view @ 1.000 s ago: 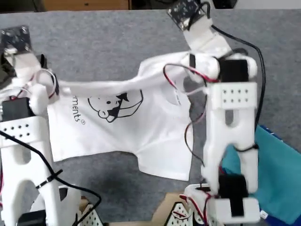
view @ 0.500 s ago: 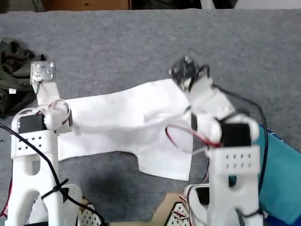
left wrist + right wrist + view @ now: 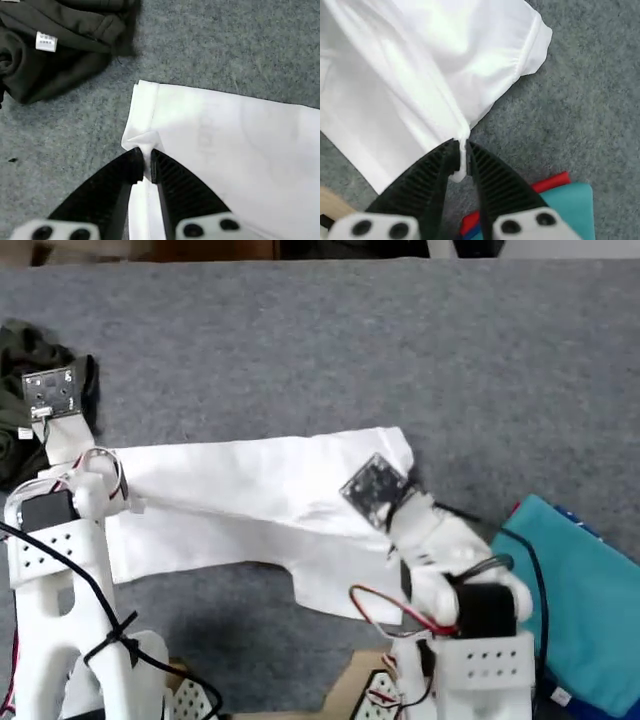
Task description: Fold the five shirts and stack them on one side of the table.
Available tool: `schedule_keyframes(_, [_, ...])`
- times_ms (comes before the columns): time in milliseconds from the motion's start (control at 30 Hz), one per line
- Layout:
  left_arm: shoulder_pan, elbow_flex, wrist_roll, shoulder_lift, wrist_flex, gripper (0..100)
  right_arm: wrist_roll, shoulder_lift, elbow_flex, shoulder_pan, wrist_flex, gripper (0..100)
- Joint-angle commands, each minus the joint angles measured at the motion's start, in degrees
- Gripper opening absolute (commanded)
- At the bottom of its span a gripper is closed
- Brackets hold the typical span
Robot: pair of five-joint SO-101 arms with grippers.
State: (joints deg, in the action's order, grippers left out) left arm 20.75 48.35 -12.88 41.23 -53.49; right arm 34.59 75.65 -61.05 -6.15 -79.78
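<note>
A white shirt (image 3: 250, 500) lies folded over across the near middle of the grey table (image 3: 330, 350), its print hidden. My left gripper (image 3: 145, 162) is shut on the shirt's (image 3: 225, 145) left edge, pinching a small peak of cloth. My right gripper (image 3: 461, 150) is shut on a fold of the white shirt (image 3: 410, 65) at its right side. From above, the left arm (image 3: 60, 530) stands at the shirt's left end and the right arm (image 3: 450, 590) over its near right corner. A dark green shirt (image 3: 30, 390) lies crumpled at the far left.
A teal folded shirt (image 3: 580, 610) with red and blue ones under it lies at the right edge, close to the right arm. The dark shirt (image 3: 55, 40) sits just beyond the left gripper. Grey table stretches across the back.
Both grippers have pulled the shirt's far edge toward the near side, folding it over the printed front. The arms have come lower and closer to their bases.
</note>
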Motion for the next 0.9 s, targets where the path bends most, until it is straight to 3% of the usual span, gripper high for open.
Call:
schedule_keyframes(0, [0.88, 1.76, -0.35, 0.66, 1.14, 2, 2.73, 1.45, -0.40, 0.92, -1.05, 0.5])
schedule_keyframes(200, [1.05, 6.86, -0.44, 0.57, 1.23, 2, 2.99, 1.45, -0.48, 0.57, -1.23, 0.5])
schedule_keyframes(600, [1.23, 7.65, -0.35, 0.57, 0.97, 2, 14.15, 1.80, -4.09, 0.57, -3.16, 0.5])
schedule_keyframes(733, [0.88, 6.42, -0.44, 1.01, -3.60, 2, 17.32, 1.89, -4.00, 0.57, -4.22, 1.0])
schedule_keyframes(867, [1.49, 6.42, -0.44, 1.10, -4.92, 9, 20.84, 1.89, -3.74, 0.22, -5.36, 12.9])
